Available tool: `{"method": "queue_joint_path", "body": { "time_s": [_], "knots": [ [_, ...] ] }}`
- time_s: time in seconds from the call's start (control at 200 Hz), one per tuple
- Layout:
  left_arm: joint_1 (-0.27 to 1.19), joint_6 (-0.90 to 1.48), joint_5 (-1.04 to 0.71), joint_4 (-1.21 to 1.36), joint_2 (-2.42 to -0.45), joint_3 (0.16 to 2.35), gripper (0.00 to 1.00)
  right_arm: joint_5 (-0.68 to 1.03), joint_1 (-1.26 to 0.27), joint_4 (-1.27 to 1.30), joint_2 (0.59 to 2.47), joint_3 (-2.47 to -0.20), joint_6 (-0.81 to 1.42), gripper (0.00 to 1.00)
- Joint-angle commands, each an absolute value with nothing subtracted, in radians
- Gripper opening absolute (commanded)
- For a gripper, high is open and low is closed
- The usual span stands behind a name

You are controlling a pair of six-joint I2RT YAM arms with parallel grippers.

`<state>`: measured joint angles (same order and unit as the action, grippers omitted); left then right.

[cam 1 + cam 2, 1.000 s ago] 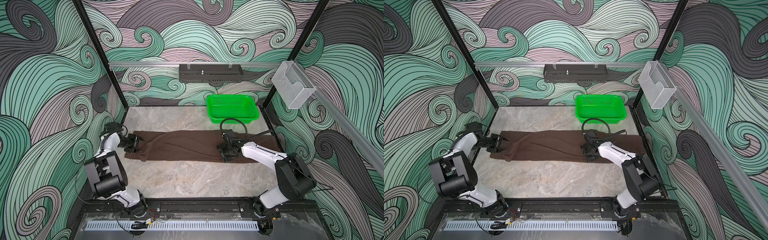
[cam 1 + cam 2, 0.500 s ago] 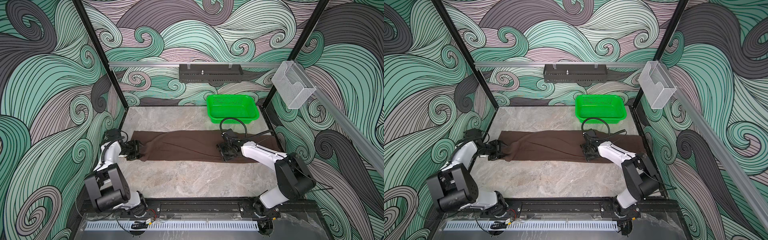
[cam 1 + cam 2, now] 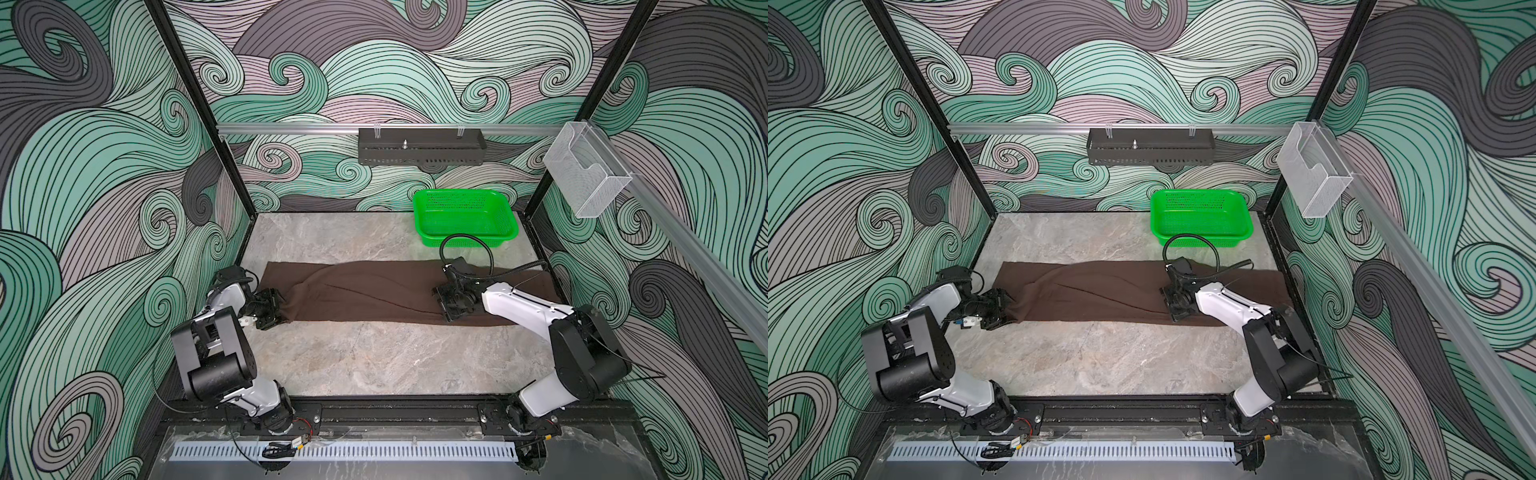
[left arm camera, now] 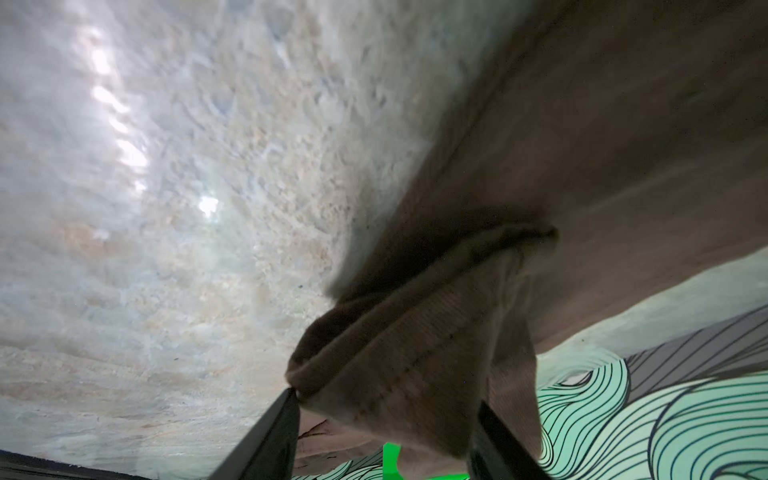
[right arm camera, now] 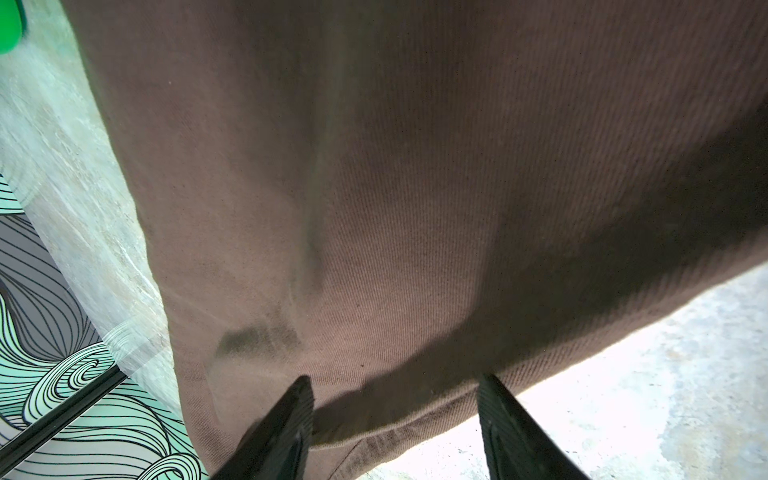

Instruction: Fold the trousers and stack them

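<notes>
Left fingers [image 4: 274, 432]: open, spread apart around a bunched hem corner of the dark brown soft-fabric trousers [image 3: 365, 291];
Trousers: spread lengthwise across the grey marbled table [image 3: 374, 361]; creased toward the left end;
Right fingers [image 5: 282, 424]: released, spread apart over the trousers' near edge;
Bright green perforated plastic basket [image 3: 465, 216]: behind the trousers, right of centre, apart.

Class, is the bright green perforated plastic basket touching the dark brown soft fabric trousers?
Apart. Both top views show a strip of bare marble table between the basket and the trousers' far edge.
</notes>
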<state>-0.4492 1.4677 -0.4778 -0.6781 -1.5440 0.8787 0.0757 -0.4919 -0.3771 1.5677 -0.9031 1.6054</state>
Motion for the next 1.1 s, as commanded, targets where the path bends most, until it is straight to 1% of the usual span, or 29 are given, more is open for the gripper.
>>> {"method": "queue_joint_path", "body": {
  "time_s": [0.0,0.03,0.075,0.095,0.105,0.115,0.125,0.24,0.345,0.46,0.55,0.6,0.66,0.871,1.096],
  "knots": [
    [-0.453,1.490,-0.446,-0.623,-1.574,0.874,0.55,0.066,-0.498,-0.376,1.590,-0.897,1.601,0.64],
    [-0.453,1.485,-0.445,-0.614,-1.578,0.874,0.46,0.065,-0.499,-0.375,1.591,-0.897,1.601,0.64],
    [-0.453,1.478,-0.453,-0.586,-1.578,0.873,0.23,0.065,-0.499,-0.373,1.592,-0.897,1.599,0.63],
    [-0.453,1.476,-0.456,-0.571,-1.574,0.874,0.15,0.065,-0.499,-0.374,1.594,-0.897,1.598,0.64],
    [-0.453,1.476,-0.457,-0.565,-1.572,0.875,0.07,0.066,-0.499,-0.374,1.594,-0.897,1.597,0.64],
    [-0.453,1.475,-0.456,-0.560,-1.570,0.877,0.02,0.066,-0.498,-0.374,1.595,-0.897,1.597,0.64],
    [-0.453,1.474,-0.455,-0.558,-1.567,0.880,0.00,0.066,-0.498,-0.374,1.595,-0.897,1.597,0.64],
    [-0.450,1.397,-0.413,-0.605,-1.541,0.994,0.00,0.068,-0.499,-0.377,1.593,-0.898,1.590,0.63],
    [-0.445,1.238,-0.376,-0.697,-1.564,1.203,0.00,0.065,-0.497,-0.381,1.588,-0.896,1.586,0.63],
    [-0.426,0.992,-0.373,-0.789,-1.653,1.447,0.00,0.061,-0.491,-0.386,1.588,-0.891,1.583,0.63],
    [-0.392,0.782,-0.352,-0.950,-1.764,1.679,0.00,0.056,-0.486,-0.392,1.589,-0.890,1.580,0.63],
    [-0.377,0.699,-0.337,-1.000,-1.812,1.755,0.00,0.055,-0.485,-0.393,1.589,-0.886,1.581,0.63],
    [-0.365,0.646,-0.329,-0.998,-1.836,1.758,0.00,0.054,-0.484,-0.393,1.590,-0.882,1.583,0.63],
    [-0.357,0.605,-0.342,-0.878,-1.812,1.605,0.00,0.055,-0.483,-0.395,1.583,-0.860,1.593,0.63],
    [-0.362,0.592,-0.318,-0.880,-1.801,1.636,0.00,0.052,-0.479,-0.405,1.564,-0.848,1.609,0.63]
  ]
}}
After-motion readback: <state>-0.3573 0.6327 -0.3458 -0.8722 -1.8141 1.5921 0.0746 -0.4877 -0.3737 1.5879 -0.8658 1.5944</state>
